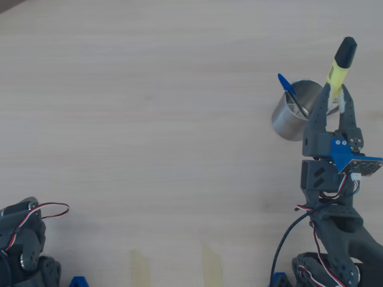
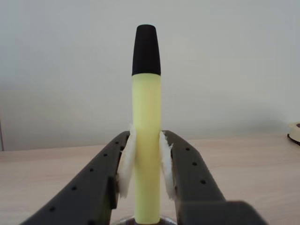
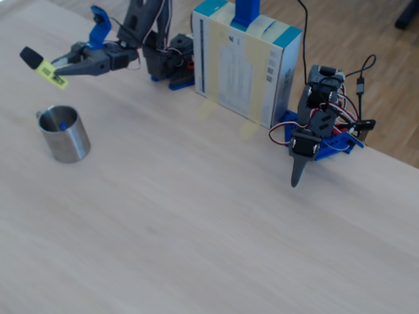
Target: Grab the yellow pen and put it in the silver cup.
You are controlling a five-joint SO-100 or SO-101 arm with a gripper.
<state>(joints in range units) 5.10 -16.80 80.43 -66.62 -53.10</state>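
My gripper (image 1: 336,93) is shut on the yellow pen (image 1: 339,67), which it holds in the air with the black cap pointing away from the arm. In the wrist view the yellow pen (image 2: 146,122) stands upright between the white pads (image 2: 125,161) of the gripper (image 2: 146,140). The silver cup (image 1: 294,113) stands on the table just left of the gripper in the overhead view, with a thin blue pen (image 1: 286,85) leaning inside it. In the fixed view the yellow pen (image 3: 43,66) hangs above the silver cup (image 3: 65,139), held by the gripper (image 3: 64,64).
A second arm (image 3: 313,127) is parked at the right in the fixed view, its finger pointing down at the table. A white and teal box (image 3: 245,62) stands between the two arm bases. Part of a tape roll (image 2: 295,131) shows at the right edge of the wrist view.
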